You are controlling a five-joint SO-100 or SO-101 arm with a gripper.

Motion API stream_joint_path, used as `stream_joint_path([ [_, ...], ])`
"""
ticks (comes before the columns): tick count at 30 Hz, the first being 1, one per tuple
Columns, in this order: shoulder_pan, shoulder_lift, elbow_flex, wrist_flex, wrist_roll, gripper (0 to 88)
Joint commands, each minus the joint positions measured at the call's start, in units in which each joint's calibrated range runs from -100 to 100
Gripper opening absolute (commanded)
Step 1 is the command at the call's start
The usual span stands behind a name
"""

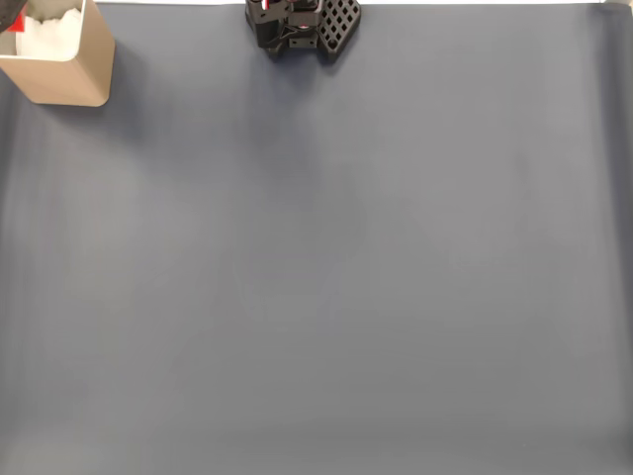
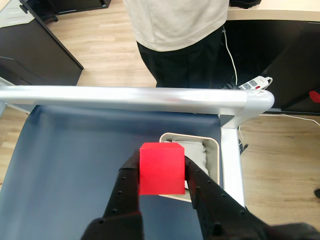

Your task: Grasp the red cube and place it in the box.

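Top-down fixed view; close wrist view, box (image 1: 74,74) apparently shared.

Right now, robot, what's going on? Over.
Gripper shut on small bright red cube, held above the table. Tan open-topped box below the cube. Nothing between. Over.

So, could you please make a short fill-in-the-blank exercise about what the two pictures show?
1. The gripper holds the red cube between its two ____.
2. In the wrist view, the box lies beyond the cube, lined in the colour ____.
3. In the fixed view, the box stands in the top ____ corner.

Missing words: fingers; white; left
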Motion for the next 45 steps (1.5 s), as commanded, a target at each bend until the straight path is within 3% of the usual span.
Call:
stream_joint_path([
  [1, 1.57, -3.17, 0.44, -2.29, -0.44, 0.0],
  [45, 6.26, -10.28, 15.40, -10.16, 0.24, 0.0],
])
